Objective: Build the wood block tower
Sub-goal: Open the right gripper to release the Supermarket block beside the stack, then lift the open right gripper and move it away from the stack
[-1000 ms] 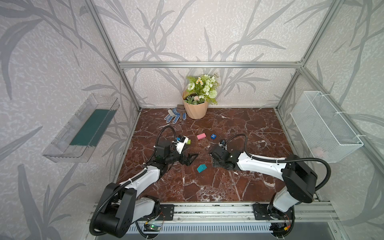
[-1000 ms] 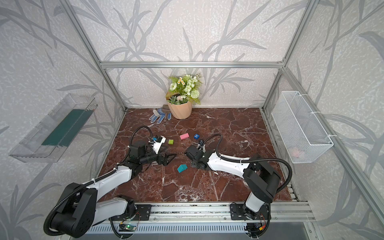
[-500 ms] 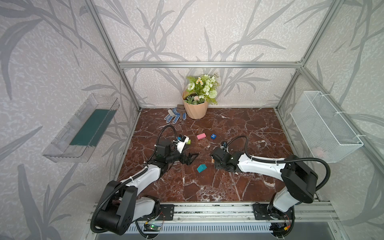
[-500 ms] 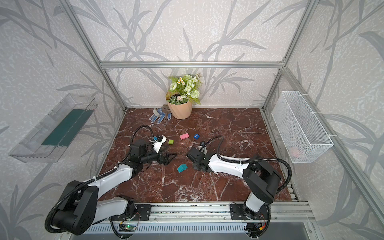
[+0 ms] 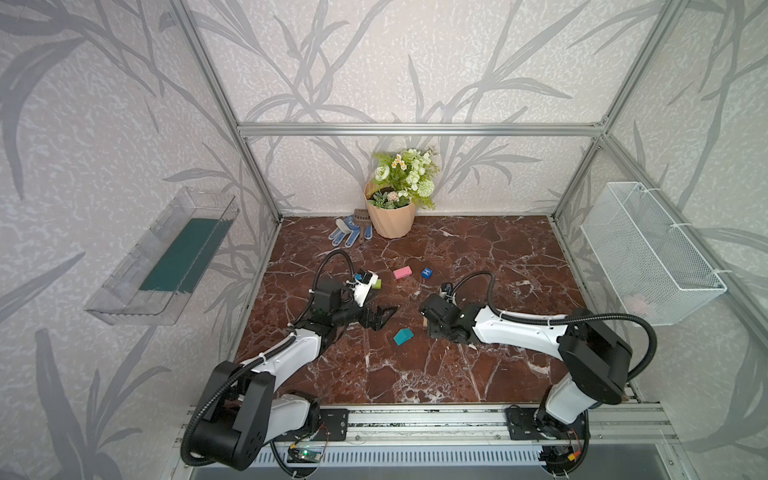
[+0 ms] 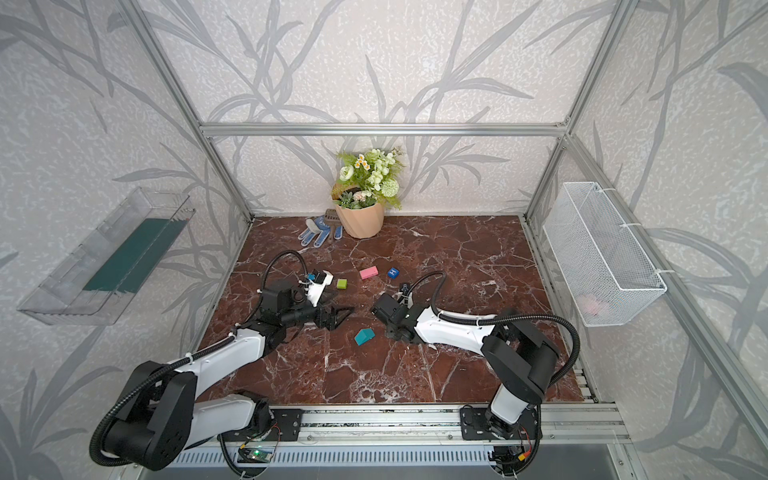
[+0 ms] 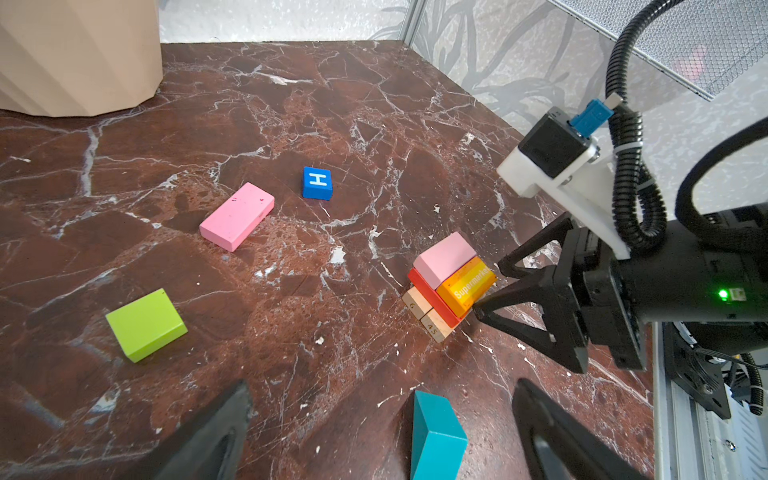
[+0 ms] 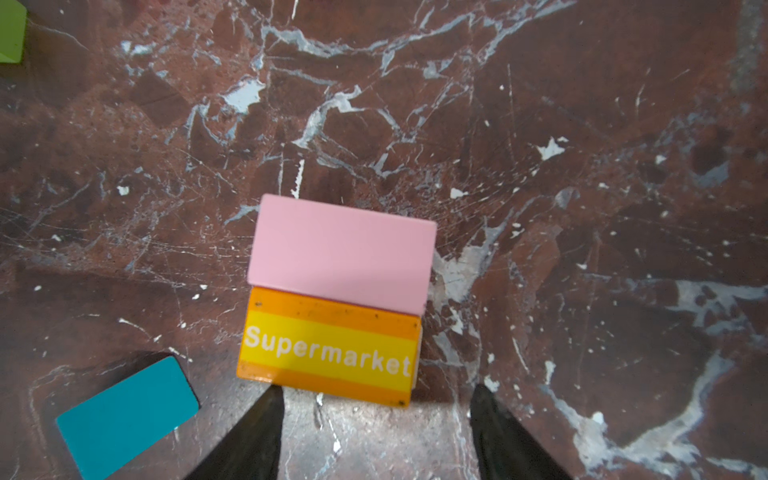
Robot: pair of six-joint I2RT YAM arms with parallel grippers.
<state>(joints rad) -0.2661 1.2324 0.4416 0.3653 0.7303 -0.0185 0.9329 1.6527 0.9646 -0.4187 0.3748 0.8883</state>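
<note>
The tower [image 7: 451, 286] is a short stack: tan base blocks, a red layer, then a pink block [image 8: 340, 253] and an orange "Supermarket" block [image 8: 328, 357] side by side on top. My right gripper [image 8: 376, 390] is open, its fingertips just short of the orange block and holding nothing. My left gripper [image 7: 382, 415] is wide open well above the floor, with the teal house-shaped piece [image 7: 436, 440] lying between its fingers, untouched. Loose on the floor lie a pink oblong [image 5: 402, 272], a blue "H" cube [image 5: 427, 272] and a green cube [image 6: 341, 284]. In both top views the right wrist covers the tower.
A beige flowerpot [image 5: 390, 218] and blue-white gloves [image 5: 345, 232] sit at the back wall. A white wire basket [image 5: 648, 257] hangs on the right wall and a clear tray [image 5: 166, 257] on the left wall. The aluminium rail runs along the front edge.
My left gripper has stayed still. My right gripper's jaws have narrowed slightly over the tower.
</note>
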